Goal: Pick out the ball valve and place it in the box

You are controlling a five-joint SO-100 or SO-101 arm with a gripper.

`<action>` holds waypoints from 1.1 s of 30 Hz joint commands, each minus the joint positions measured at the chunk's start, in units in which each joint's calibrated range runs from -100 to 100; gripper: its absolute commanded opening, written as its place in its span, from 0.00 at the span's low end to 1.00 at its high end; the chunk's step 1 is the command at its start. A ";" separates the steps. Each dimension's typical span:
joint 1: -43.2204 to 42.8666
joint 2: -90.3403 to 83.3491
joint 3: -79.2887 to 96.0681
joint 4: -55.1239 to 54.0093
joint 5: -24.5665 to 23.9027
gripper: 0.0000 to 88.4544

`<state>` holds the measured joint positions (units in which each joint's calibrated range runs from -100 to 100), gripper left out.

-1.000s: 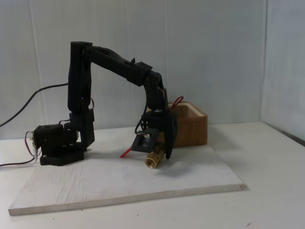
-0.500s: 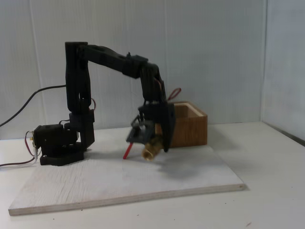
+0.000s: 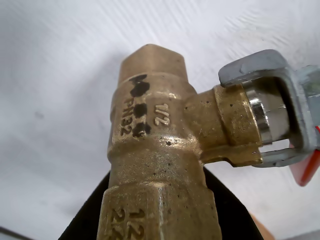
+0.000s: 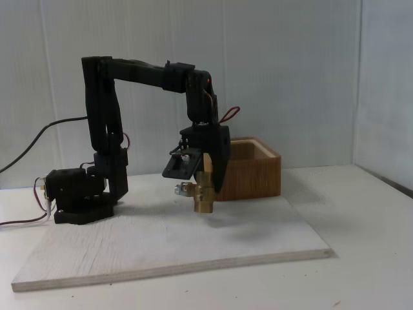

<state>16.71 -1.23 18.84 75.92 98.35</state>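
Note:
The ball valve [image 4: 202, 195] hangs in the air above the white board, brass body pointing down, held by my gripper [image 4: 208, 181], which is shut on it. In the wrist view the brass valve [image 3: 160, 165] looms close, with its silvery stem [image 3: 267, 117] and a bit of the red lever [image 3: 307, 170] at the right edge; a black finger [image 3: 95, 210] shows behind its lower part. The wooden box [image 4: 258, 169] stands open-topped behind and to the right of the gripper in the fixed view, partly hidden by it.
The arm's black base [image 4: 77, 194] sits at the board's left end, with cables [image 4: 39, 139] trailing left. The white board [image 4: 168, 245] lies on a pale table; its front edge and right corner are near the lower middle of the fixed view.
The gripper has lifted the valve off the board and raised it. The valve swung from lying tilted with its red lever pointing left to hanging body-down.

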 commanded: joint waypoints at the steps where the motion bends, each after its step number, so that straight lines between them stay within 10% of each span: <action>1: -0.25 -3.65 -3.95 0.92 0.15 0.02; 33: -3.65 -9.50 -24.34 18.82 -1.71 0.02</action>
<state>14.49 -8.09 -0.14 94.07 97.93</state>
